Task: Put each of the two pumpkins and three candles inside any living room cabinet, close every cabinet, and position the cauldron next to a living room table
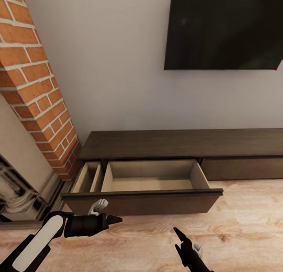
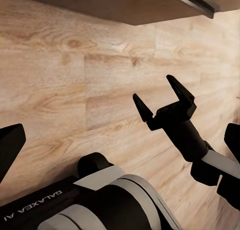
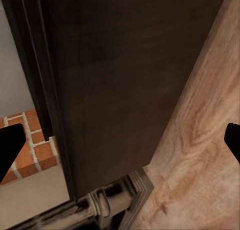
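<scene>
One drawer pulled out of the low dark-brown wooden cabinet (image 1: 184,144), bare inside, no pumpkin or candle stowed. Left tool (image 1: 114,220) at seven o'clock, spread wide; right tool (image 2: 162,101) at five, likewise released, grasping nothing. Nearly everything left.

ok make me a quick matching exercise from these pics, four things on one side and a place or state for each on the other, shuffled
Things:
1. cabinet drawer
2. TV screen
3. brick column
4. left gripper

Place or state:
A. on the wall above the cabinet
B. pulled out, nothing inside
C. low in front of the drawer's front panel
D. left of the cabinet

Pairs: 1-B, 2-A, 3-D, 4-C
</scene>
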`<state>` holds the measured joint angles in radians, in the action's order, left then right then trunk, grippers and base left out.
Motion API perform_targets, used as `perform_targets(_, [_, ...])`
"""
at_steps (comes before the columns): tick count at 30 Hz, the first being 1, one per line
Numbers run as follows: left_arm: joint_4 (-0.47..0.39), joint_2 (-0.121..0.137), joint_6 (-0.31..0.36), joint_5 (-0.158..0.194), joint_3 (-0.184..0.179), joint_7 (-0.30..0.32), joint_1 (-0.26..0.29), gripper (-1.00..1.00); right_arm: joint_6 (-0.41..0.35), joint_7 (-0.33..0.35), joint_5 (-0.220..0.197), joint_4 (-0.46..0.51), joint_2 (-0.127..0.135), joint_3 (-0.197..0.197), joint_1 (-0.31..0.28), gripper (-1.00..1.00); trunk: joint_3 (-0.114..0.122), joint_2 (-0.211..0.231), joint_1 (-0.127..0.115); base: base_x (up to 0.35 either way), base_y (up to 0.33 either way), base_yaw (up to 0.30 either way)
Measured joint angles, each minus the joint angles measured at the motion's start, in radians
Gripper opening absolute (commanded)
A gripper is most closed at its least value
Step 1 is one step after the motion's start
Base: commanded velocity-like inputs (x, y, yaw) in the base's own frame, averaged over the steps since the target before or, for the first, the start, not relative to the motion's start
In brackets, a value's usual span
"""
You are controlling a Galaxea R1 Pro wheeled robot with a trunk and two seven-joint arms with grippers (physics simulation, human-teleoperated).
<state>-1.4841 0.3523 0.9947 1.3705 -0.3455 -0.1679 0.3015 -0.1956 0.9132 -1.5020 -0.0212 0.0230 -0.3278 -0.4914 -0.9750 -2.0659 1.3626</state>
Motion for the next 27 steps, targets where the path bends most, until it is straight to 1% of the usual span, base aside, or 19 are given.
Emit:
perform_targets(6, [0.000, 0.002, 0.000, 0.000, 0.001, 0.000, 0.000, 1.00, 0.002, 0.001, -0.001, 0.000, -0.001, 0.000, 0.000, 1.00, 0.019, 0.042, -0.023, 0.000, 0.000, 0.000])
perform_targets(9, [0.000, 0.004, 0.000, -0.002, 0.003, 0.000, 0.000, 1.00, 0.003, 0.000, -0.002, 0.000, -0.001, 0.001, 0.000, 1.00, 0.028, 0.063, -0.034, -0.072, 0.000, 0.111])
perform_targets(17, [0.001, 0.006, -0.001, -0.011, 0.005, -0.002, 0.001, 1.00, 0.004, -0.010, -0.003, -0.001, 0.000, 0.001, 0.000, 1.00, 0.053, 0.119, -0.065, -0.215, 0.000, 0.265])
perform_targets(27, [0.004, 0.006, -0.003, -0.014, 0.007, -0.003, 0.001, 1.00, 0.006, -0.012, -0.001, -0.002, 0.000, 0.001, 0.000, 1.00, 0.085, 0.189, -0.103, -0.235, 0.000, 0.290])
